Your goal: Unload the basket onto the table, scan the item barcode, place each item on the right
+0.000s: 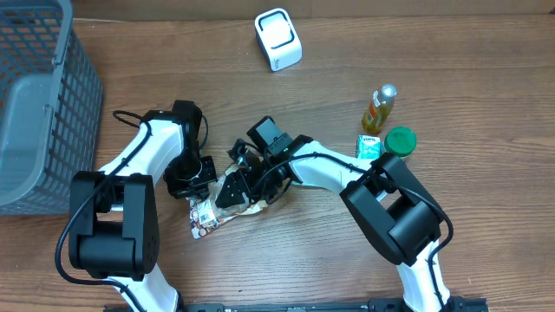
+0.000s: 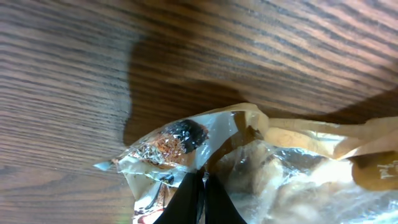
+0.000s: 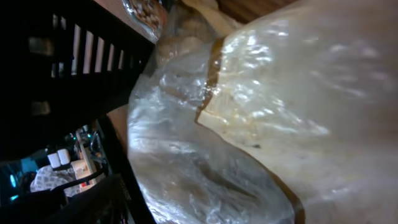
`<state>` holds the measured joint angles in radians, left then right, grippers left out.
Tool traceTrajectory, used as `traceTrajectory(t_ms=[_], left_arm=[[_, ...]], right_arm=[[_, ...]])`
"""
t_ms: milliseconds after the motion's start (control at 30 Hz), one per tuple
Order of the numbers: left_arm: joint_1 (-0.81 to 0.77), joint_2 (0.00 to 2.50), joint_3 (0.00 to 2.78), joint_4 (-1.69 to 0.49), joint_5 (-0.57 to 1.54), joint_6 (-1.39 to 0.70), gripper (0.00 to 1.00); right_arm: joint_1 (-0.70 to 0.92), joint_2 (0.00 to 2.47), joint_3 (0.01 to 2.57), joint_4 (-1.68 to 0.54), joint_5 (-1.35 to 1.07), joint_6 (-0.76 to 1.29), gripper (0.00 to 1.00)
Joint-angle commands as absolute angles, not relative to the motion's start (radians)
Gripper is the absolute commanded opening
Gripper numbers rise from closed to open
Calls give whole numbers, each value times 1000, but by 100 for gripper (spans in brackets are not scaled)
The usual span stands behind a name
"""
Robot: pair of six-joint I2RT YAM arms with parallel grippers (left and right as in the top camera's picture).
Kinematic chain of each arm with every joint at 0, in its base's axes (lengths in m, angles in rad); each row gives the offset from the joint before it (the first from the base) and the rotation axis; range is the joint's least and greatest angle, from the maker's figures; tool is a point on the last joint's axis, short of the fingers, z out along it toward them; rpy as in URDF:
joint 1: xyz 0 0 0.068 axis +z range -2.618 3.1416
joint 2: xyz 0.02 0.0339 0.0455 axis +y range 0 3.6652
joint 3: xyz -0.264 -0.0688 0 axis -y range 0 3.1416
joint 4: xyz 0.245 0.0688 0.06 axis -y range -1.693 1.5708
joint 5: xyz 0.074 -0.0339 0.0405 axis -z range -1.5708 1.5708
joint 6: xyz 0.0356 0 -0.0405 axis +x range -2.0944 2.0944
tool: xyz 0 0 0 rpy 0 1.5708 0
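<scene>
Snack packet (image 1: 206, 221), a crinkly clear bag with brown contents, lies on the wooden surface (image 1: 477, 69) near its middle, towards the near edge, with both arms bent in over it. The left fingers (image 2: 186, 208) are pressed together on the film at one edge of the bag; in the left wrist view the plastic bunches up right where the two black tips meet. That looks like a pinch meant to anchor the limp bag so it cannot slide or fold while the other arm works. The right fingers (image 1: 230, 186) sit low over the right part of the bag. The right wrist view is filled with shiny film so close up that I cannot tell whether they are spread around it or already gripping. Judging from this, the step in hand is getting a second hold so the bag can be lifted taut, since a slack, wrinkled wrapper would hide or distort its barcode, which shows in none of the views. The white scanner (image 1: 277, 39) stands well apart at the far side. A grey basket (image 1: 35, 95) sits at the far left, and a small bottle (image 1: 379, 108), a green carton (image 1: 370, 146) and a green round lid (image 1: 400, 139) cluster to the right, clear of both arms.
</scene>
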<state>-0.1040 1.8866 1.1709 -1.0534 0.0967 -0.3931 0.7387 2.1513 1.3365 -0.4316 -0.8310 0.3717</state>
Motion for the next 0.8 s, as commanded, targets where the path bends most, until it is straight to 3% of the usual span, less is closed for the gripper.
traceTrajectory(t_ms=[0, 67, 200, 267, 600, 767], left_arm=[[-107, 1909, 1152, -1007, 105, -397, 4], [-107, 1909, 1152, -1002, 105, -397, 4], [-107, 1909, 1151, -991, 105, -397, 4], [-107, 1909, 1152, -990, 105, -397, 4], [-98, 1909, 1186, -1005, 105, -392, 6], [-63, 1909, 1341, -1098, 101, -392, 7]], right_arm=[[785, 2157, 1329, -405, -805, 397, 66], [785, 2157, 1330, -391, -807, 397, 63], [785, 2157, 1330, -360, -816, 397, 42], [781, 2157, 1330, -358, -817, 397, 36], [744, 2148, 1331, -360, -870, 384, 26], [725, 2101, 1331, -360, -865, 315, 15]])
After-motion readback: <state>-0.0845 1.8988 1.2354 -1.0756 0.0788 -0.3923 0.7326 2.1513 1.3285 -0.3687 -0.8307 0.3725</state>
